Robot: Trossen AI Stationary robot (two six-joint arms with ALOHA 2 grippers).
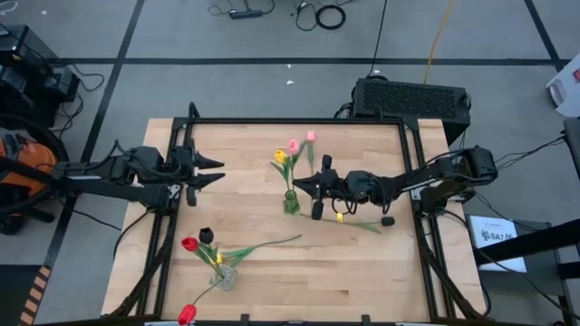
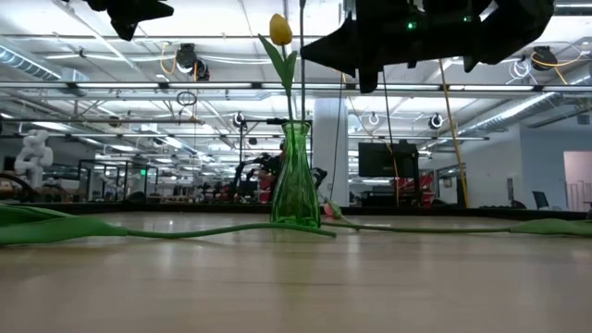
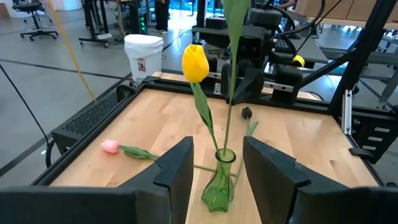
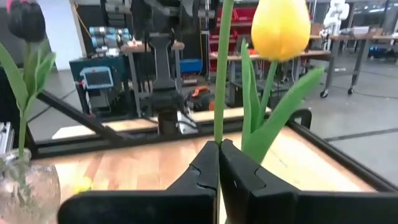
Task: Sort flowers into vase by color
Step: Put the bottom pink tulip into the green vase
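Note:
A green glass vase (image 1: 291,203) (image 2: 296,185) (image 3: 219,186) stands mid-table and holds a yellow tulip (image 3: 195,62) (image 4: 280,28). My right gripper (image 1: 297,184) (image 4: 219,155) is just above the vase, shut on a second upright stem whose head, probably the pink one (image 1: 293,145), is out of the wrist views. Another pink tulip (image 1: 311,136) (image 3: 111,146) lies on the table behind the vase. A clear vase (image 1: 224,277) near the front holds a red tulip (image 1: 188,243) and a black tulip (image 1: 206,235). My left gripper (image 1: 217,172) (image 3: 217,142) hovers open at the left. My right gripper pinches the green stem (image 4: 219,106) between its two shut fingers, at a point above the vase mouth. The fingers come level from the table's right and lie across the stem. The stem stands upright, and its lower end (image 3: 225,146) goes into the green vase beside the yellow tulip.
A black tulip lies on the table below my right arm. A long stem (image 1: 272,243) stretches out from the clear vase, and a red tulip (image 1: 187,314) lies at the front edge. A black rail (image 1: 299,120) frames the table.

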